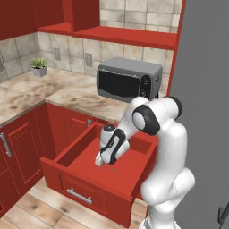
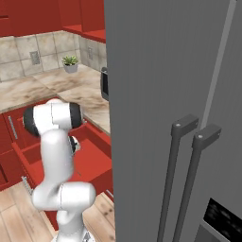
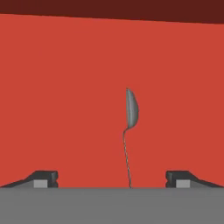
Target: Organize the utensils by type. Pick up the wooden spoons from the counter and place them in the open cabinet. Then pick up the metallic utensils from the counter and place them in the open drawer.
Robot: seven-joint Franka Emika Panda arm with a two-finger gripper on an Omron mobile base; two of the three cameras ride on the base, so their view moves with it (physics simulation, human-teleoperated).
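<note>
**Silver spoon released into open drawer; fingers spread wide**

Risk assessment: the silver spoon [image 3: 130, 118] lay on the red floor of the open drawer [image 1: 96, 179], directly between the two fingertips in the hand view, its bowl pointing away from the hand and its thin handle running back toward it. In my judgement the chief hazard was a withdrawal that dragged sideways: a fingertip could catch the slender handle and flick the spoon about, or carry it against the drawer wall. A straight lift out appeared the safer course. A second hazard was the arm's forearm, which angled down into the drawer from the raised elbow in the left base view; a wide swing could knock the drawer front.

Fingers: the gripper [image 1: 101, 161] hung inside the drawer, pointing down at its floor. The fingers [image 3: 43, 178] stood wide apart, one at each side of the hand view, well clear of the spoon on both sides. They held nothing and touched nothing visible.

The worktop [image 1: 67, 91] showed a microwave [image 1: 129, 79] and a small potted plant [image 1: 39, 66]; no utensils could be made out on it.
</note>
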